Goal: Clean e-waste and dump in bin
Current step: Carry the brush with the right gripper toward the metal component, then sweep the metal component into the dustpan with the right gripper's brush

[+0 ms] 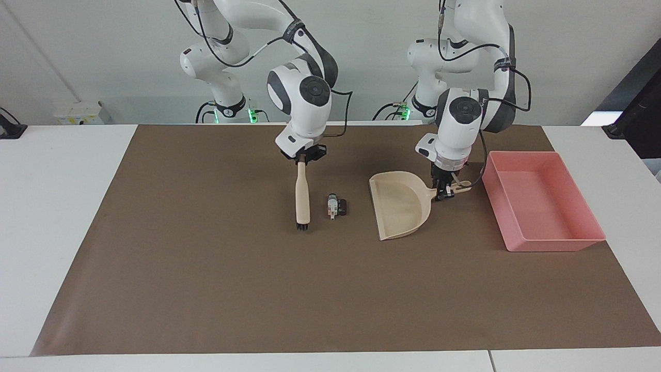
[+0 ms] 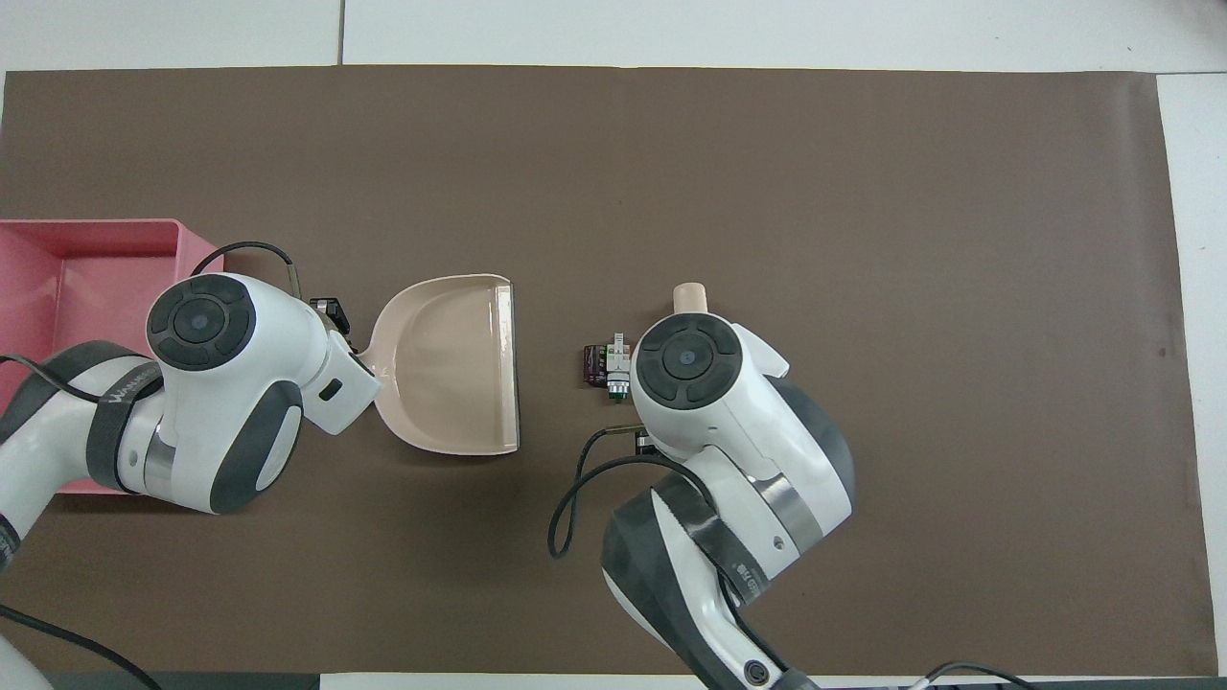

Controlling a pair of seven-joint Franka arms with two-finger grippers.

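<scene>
The e-waste (image 1: 336,205), a white-grey bit and a black bit together, lies mid-mat; it also shows in the overhead view (image 2: 609,366). My right gripper (image 1: 303,157) is shut on the handle of a beige brush (image 1: 302,199), which hangs black bristles down just beside the e-waste, toward the right arm's end. My left gripper (image 1: 443,192) is shut on the handle of the beige dustpan (image 1: 400,206). Its open mouth faces the e-waste with a gap between. The pink bin (image 1: 555,243) stands beside the dustpan at the left arm's end.
A brown mat (image 1: 258,289) covers the table's middle, with white table around it. In the overhead view the right arm hides most of the brush; only its tip (image 2: 690,295) shows. The dustpan (image 2: 451,364) and the bin's wall (image 2: 96,226) show there too.
</scene>
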